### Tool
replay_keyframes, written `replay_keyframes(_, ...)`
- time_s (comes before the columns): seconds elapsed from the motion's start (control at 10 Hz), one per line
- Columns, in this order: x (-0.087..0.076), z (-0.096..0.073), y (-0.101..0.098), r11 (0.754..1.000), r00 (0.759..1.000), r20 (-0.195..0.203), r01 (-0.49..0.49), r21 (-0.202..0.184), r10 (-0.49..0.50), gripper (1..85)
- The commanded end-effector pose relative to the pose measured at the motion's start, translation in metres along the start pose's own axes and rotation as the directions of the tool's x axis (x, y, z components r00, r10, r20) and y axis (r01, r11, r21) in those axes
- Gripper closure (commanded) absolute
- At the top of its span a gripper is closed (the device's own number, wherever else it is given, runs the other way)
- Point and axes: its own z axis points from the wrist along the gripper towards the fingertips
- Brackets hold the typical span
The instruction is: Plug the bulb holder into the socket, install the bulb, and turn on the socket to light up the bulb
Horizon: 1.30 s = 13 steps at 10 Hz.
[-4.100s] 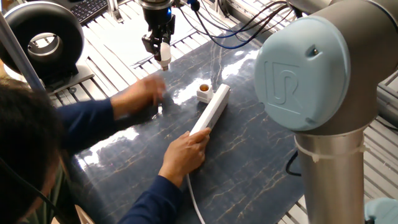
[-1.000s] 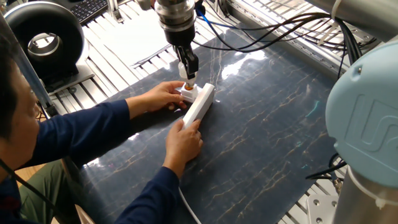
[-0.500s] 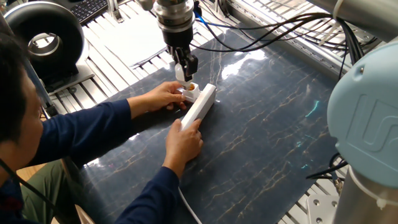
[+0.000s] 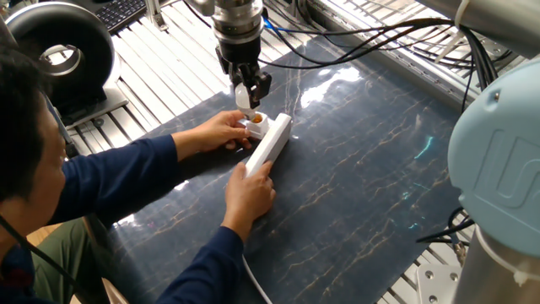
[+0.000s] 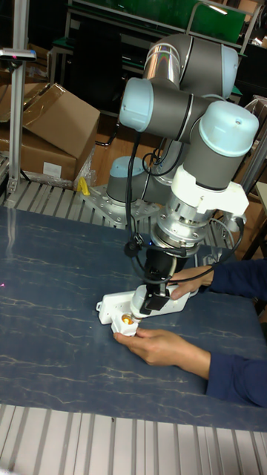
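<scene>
My gripper (image 4: 247, 91) is shut on the small white bulb (image 4: 244, 99) and hangs just above the bulb holder (image 4: 255, 124). The holder's orange-brass opening faces up. It sits at the far end of the long white socket (image 4: 272, 142), which lies on the dark mat. A person's left hand (image 4: 221, 131) steadies the holder, and the right hand (image 4: 251, 190) presses on the socket's near end. In the tall fixed view the gripper (image 5: 150, 300) with the bulb (image 5: 139, 303) is a little above the holder (image 5: 127, 323), with the socket (image 5: 111, 306) behind it.
The person leans in from the front left, arms across the mat (image 4: 363, 169). The socket's white cord (image 4: 257, 279) runs off the front edge. A black ring-shaped device (image 4: 59, 55) stands at the back left. The arm's own grey-blue joint (image 4: 498, 169) fills the right foreground.
The gripper has risen slightly and moved across to just above the holder's opening, with the bulb still in it. The person's left hand has come to the holder, and the right has stayed on the socket.
</scene>
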Motion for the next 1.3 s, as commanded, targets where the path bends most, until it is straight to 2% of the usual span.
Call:
replay_keyframes(0.0, 0.0, -0.003, 0.003, 0.995, 0.995, 0.006, 0.103, 0.001, -0.103, 84.3)
replay_keyframes(0.2, 0.005, -0.003, 0.002, 0.986, 0.986, -0.016, 0.166, 0.0, -0.166, 84.3)
replay_keyframes(0.9, 0.004, -0.001, 0.004, 0.981, 0.981, -0.004, 0.192, -0.005, -0.192, 84.3)
replay_keyframes(1.2, 0.011, 0.002, 0.001, 0.962, 0.962, -0.023, 0.273, 0.006, -0.272, 84.3)
